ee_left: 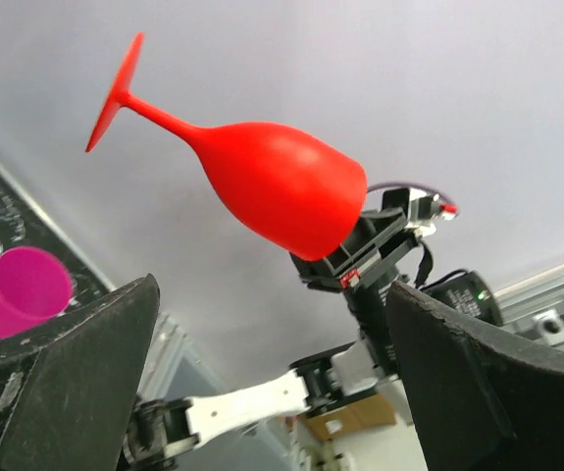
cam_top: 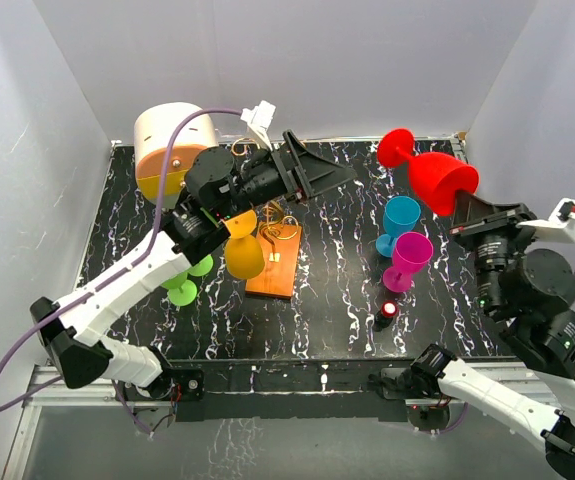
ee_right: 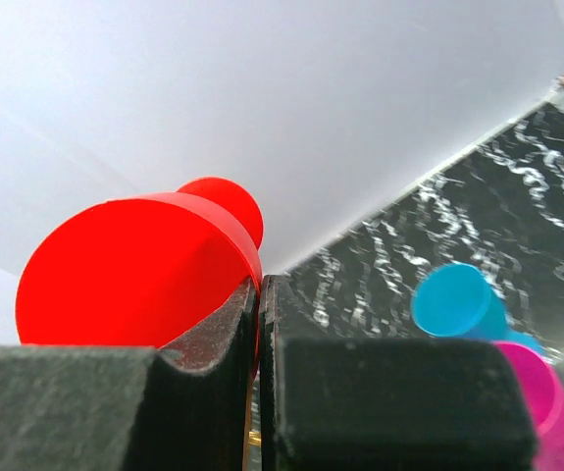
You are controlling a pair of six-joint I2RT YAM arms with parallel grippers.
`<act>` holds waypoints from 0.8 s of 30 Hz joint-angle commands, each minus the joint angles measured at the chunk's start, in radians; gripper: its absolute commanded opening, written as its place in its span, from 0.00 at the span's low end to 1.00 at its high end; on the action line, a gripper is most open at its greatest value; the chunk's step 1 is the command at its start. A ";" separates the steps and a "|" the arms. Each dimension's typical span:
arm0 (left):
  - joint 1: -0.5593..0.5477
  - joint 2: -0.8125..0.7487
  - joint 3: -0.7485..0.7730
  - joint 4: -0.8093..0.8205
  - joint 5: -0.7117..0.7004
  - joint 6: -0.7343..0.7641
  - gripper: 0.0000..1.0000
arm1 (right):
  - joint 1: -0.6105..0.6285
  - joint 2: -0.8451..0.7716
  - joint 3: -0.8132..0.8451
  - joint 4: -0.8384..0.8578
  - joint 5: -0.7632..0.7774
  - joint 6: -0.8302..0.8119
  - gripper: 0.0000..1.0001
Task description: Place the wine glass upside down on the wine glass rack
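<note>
- The red wine glass (cam_top: 437, 178) hangs in the air over the far right of the desk (cam_top: 337, 290) — its long axis is nearly level, foot toward 10 o'clock and mouth toward 4 o'clock in the top view;
- the right claw (cam_top: 464, 207) is clenched on its rim; the bowl juts out at the claw's 10 o'clock;
- the wine glass rack (cam_top: 275, 270) stands well apart, at the glass's 8 o'clock;
- the left claw (cam_top: 332, 176) is released, jaws wide and holding nothing — it sits at the rack's 1 o'clock.
</note>
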 commanded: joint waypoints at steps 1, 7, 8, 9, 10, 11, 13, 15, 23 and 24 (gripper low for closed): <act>0.000 0.047 0.033 0.240 0.023 -0.190 0.97 | 0.003 -0.009 0.014 0.237 -0.072 -0.004 0.00; -0.018 0.139 0.087 0.337 0.024 -0.335 0.90 | 0.003 -0.010 -0.004 0.338 -0.134 0.038 0.00; -0.023 0.143 0.091 0.337 0.006 -0.341 0.89 | 0.003 -0.010 -0.013 0.357 -0.141 0.040 0.00; -0.031 0.145 0.093 0.331 -0.015 -0.341 0.88 | 0.003 -0.011 -0.020 0.372 -0.147 0.045 0.00; -0.037 0.146 0.098 0.319 -0.038 -0.337 0.88 | 0.003 -0.009 -0.025 0.382 -0.151 0.050 0.00; -0.042 0.149 0.104 0.306 -0.059 -0.333 0.87 | 0.004 -0.007 -0.026 0.388 -0.155 0.052 0.00; -0.048 0.152 0.113 0.296 -0.099 -0.333 0.86 | 0.003 -0.002 -0.026 0.389 -0.163 0.065 0.00; -0.049 0.163 0.132 0.298 -0.116 -0.334 0.85 | 0.004 0.000 -0.029 0.388 -0.172 0.080 0.00; -0.059 0.232 0.246 0.241 -0.111 -0.358 0.83 | 0.004 -0.010 -0.050 0.387 -0.230 0.140 0.00; -0.058 0.237 0.241 0.254 -0.116 -0.375 0.82 | 0.003 -0.010 -0.053 0.387 -0.239 0.149 0.00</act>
